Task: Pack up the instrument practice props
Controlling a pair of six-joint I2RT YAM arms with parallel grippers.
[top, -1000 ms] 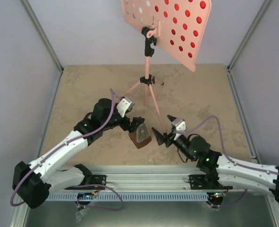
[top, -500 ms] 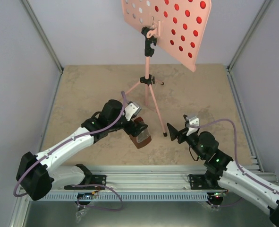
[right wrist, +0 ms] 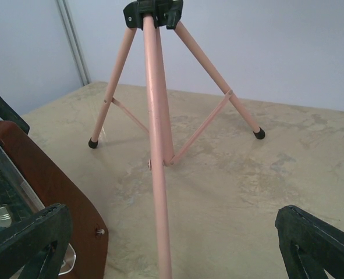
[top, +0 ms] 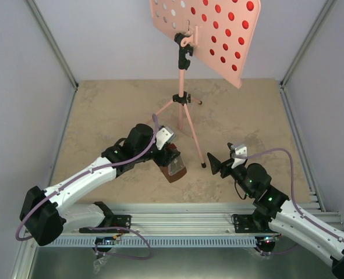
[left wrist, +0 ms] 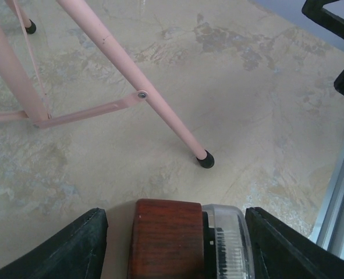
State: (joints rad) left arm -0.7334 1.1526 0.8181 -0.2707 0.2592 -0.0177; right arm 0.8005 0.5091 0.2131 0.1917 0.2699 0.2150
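The small brown metronome (top: 175, 168) (left wrist: 166, 238) stands on the table in front of the pink music stand (top: 181, 97). My left gripper (top: 172, 158) (left wrist: 174, 232) straddles it, open: the right finger lies close against its clear cover and a gap shows at the left finger. To the right of the stand's near foot (top: 204, 165) my right gripper (top: 212, 165) (right wrist: 172, 244) is open and empty, facing the near leg (right wrist: 157, 174). The hole-dotted desk (top: 204, 35) shows red through its right holes and white through its left holes; the sheets themselves are hidden behind it.
The stand's three legs spread over the middle of the tan table (top: 102, 110), each ending in a black foot (left wrist: 205, 160). Grey walls close the table on three sides. A metal rail (top: 177, 224) runs along the near edge.
My left gripper has moved only slightly over the metronome, and its jaws have narrowed around it. My right gripper has drawn back to the right, away from the metronome.
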